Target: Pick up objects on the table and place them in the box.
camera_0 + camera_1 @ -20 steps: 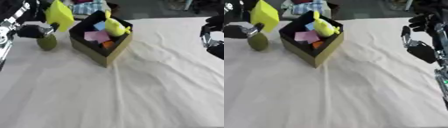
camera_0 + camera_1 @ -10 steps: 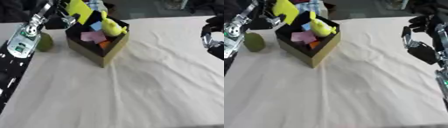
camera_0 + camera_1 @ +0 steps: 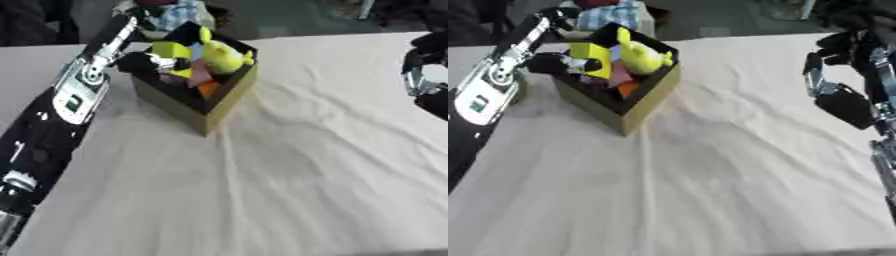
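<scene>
My left hand's (image 3: 551, 63) fingers were clenched on the yellow block (image 3: 590, 53), which I held directly over the box (image 3: 627, 102), above its contents, while my right hand (image 3: 842, 100) hung well apart, its fingers unclear.

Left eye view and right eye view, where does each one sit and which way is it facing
Left eye view: in the robot's head, looking down at the table; the left arm reaches in to the box, left hand on a yellow block; the right hand barely shows.
Right eye view: beside it, facing the same way; the right hand shows better.
Both share the box, a yellow plush toy and the left arm.
</scene>
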`<state>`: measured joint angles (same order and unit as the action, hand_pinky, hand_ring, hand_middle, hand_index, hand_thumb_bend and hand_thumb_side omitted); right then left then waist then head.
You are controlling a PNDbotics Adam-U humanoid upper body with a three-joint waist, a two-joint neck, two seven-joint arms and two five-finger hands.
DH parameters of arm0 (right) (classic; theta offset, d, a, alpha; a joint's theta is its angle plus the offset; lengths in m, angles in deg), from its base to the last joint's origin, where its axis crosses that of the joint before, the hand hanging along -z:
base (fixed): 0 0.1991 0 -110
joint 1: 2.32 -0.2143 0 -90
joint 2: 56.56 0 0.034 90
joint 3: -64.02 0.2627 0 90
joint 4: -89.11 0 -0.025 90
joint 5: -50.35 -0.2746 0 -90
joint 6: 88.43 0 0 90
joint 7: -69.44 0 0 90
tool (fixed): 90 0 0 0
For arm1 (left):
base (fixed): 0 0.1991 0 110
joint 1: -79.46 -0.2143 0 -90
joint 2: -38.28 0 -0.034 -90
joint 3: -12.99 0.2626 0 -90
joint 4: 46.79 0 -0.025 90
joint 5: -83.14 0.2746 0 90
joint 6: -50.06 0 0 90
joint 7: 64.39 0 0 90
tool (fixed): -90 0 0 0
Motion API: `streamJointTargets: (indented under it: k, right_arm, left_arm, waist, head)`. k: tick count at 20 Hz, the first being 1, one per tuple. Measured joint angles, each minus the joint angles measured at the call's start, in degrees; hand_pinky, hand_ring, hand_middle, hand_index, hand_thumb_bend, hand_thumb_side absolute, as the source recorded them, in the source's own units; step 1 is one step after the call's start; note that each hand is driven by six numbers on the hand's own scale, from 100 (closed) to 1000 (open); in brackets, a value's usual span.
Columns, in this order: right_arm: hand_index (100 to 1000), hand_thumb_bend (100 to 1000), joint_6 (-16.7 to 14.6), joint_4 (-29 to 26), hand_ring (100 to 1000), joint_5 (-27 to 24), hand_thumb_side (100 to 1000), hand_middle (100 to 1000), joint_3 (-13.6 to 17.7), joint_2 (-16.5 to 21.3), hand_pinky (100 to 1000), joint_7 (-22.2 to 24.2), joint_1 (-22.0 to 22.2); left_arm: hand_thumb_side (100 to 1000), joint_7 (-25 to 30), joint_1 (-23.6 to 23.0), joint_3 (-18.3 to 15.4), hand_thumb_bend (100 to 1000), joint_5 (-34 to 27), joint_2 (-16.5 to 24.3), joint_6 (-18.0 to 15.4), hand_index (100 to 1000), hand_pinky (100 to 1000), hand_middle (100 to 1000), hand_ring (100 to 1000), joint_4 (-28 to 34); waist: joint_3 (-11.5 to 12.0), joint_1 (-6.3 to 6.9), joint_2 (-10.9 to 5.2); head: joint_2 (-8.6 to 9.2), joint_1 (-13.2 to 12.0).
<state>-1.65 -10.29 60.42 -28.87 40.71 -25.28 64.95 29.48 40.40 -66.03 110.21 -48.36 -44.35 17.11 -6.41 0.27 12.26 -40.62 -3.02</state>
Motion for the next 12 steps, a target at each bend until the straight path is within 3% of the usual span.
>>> streamJointTargets:
  k: [4,8,12]
  right_arm:
    - [918,100,-0.3,0.2,713,0.0,319,670,0.0,-0.2,716,0.2,0.0]
    - [917,100,-0.4,0.2,712,-0.1,321,669,0.0,-0.2,716,0.2,0.1]
    - [917,100,-0.5,0.4,711,-0.1,322,668,0.1,-0.2,715,0.2,0.5]
  left_arm:
    - [545,-1.8,-2.5,-1.5,686,-6.0,2.5,2.3,882,695,765,760,6.4]
    - [528,-2.2,-4.8,-3.9,651,-10.0,6.6,5.4,887,705,761,757,10.7]
    - [485,1.2,-6.7,-5.2,617,-8.8,10.9,6.8,890,732,771,764,10.6]
  waist:
    - [0.7,0.0,0.0]
    - [1.2,0.0,-0.02]
    - [1.4,0.15,-0.05]
  head:
    - [0.38,0.2]
    - [0.39,0.3]
    - [0.39,0.6]
